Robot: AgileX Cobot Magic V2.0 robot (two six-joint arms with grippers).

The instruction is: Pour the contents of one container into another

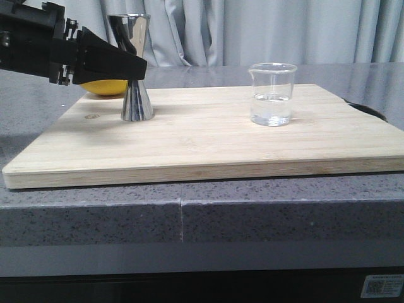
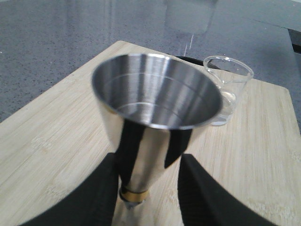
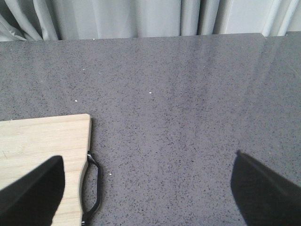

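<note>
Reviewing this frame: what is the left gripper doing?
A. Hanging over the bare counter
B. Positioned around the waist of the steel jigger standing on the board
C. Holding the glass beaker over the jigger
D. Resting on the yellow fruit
B: the left gripper has a finger on each side of the steel jigger near its gold band, with the jigger upright on the cutting board.

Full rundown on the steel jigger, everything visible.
The jigger is a shiny steel hourglass, two cones joined at a narrow waist with a thin gold band. It stands upright on the left part of the wooden board, wide mouth up; the left wrist view shows the cup looks empty, with faint measure lines inside. The left gripper has its jaws on either side of the waist, close to or touching it; actual contact is unclear. A yellow object sits just behind it.
</note>
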